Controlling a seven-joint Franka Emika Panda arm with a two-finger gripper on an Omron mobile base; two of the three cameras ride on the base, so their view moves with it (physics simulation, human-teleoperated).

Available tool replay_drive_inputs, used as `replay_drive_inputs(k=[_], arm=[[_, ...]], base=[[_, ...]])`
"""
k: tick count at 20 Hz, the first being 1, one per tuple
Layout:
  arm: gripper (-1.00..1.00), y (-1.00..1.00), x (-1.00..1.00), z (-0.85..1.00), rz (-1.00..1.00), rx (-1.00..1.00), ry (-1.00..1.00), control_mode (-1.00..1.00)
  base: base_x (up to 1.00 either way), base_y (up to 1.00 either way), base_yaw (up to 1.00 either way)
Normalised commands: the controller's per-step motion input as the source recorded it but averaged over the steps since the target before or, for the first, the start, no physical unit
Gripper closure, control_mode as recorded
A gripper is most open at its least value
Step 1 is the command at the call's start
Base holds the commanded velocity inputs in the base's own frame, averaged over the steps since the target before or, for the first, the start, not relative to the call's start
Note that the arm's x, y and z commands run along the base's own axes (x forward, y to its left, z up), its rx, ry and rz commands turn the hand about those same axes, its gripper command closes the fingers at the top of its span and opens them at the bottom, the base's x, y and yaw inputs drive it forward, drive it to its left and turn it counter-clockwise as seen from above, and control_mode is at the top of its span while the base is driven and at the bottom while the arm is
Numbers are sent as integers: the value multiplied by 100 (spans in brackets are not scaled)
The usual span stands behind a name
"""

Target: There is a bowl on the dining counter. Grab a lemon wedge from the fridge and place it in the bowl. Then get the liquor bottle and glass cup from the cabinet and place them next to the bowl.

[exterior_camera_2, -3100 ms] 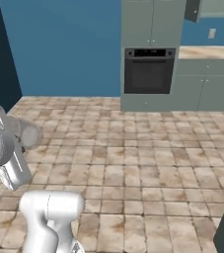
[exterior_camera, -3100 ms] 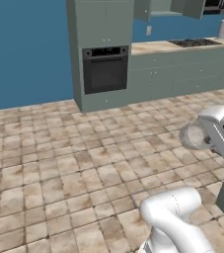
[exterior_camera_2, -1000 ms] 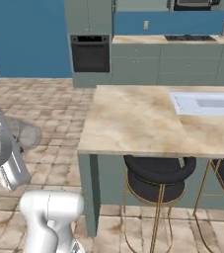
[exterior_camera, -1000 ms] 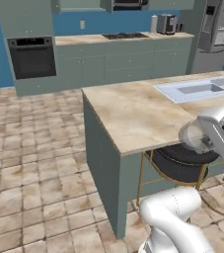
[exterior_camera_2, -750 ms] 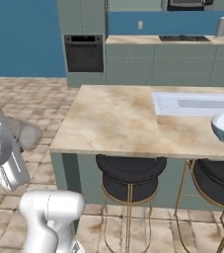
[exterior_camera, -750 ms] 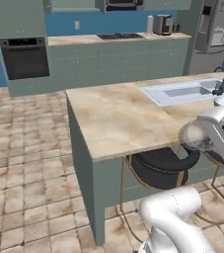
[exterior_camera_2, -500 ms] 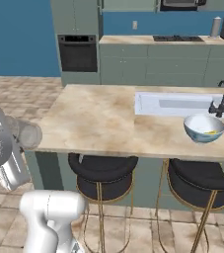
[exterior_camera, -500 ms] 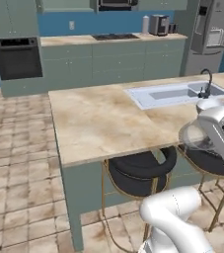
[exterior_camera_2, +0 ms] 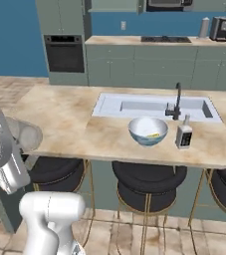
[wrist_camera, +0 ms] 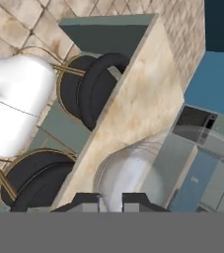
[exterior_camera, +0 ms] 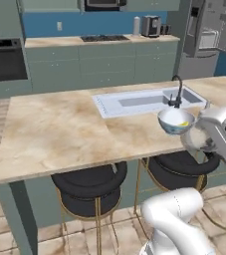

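My gripper [wrist_camera: 111, 201] is shut on the clear glass cup [wrist_camera: 133, 170], which juts out ahead of the two fingertips. The cup also appears as a pale grey cylinder beside the arm [exterior_camera: 199, 139] [exterior_camera_2: 27, 133], held off the dining counter's near edge. On the dining counter [exterior_camera_2: 64, 114] stands the bluish-white bowl [exterior_camera_2: 148, 131] [exterior_camera: 175, 121] with the yellow lemon wedge [exterior_camera_2: 154, 135] [exterior_camera: 184, 124] inside. The liquor bottle [exterior_camera_2: 184, 133] stands just right of the bowl. The fridge [exterior_camera: 209, 30] stands at the back right, and a grey-green wall cabinet [exterior_camera_2: 115, 5] hangs at the top.
A white sink [exterior_camera_2: 154, 107] with a dark tap [exterior_camera_2: 177, 99] lies behind the bowl. Black stools [exterior_camera_2: 149, 179] [exterior_camera: 89, 182] are tucked under the counter's near side. The far wall carries the hob worktop [exterior_camera: 104, 38], an oven [exterior_camera_2: 64, 52] and a toaster [exterior_camera_2: 221, 27].
The whole picture has shifted as the base drove along the counter; the bowl and bottle have come into the middle of the view. The glass cup stays in the gripper.
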Motion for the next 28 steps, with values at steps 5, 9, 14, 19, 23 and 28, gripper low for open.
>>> replay_drive_inputs(k=[5, 9, 14, 19, 23, 28], arm=[[100, 0, 0, 0, 0, 0, 0, 100], [100, 0, 0, 0, 0, 0, 0, 100], [100, 13, 30, -12, 0, 0, 8, -100], [100, 17, 83, -27, 0, 0, 34, -100], [100, 0, 89, -33, 1, 1, 39, -100], [100, 0, 69, -57, 7, 0, 25, -100]], base=[[84, -70, 3], [76, -8, 0], [42, 7, 0], [0, 0, 0], [0, 0, 0], [0, 0, 0]])
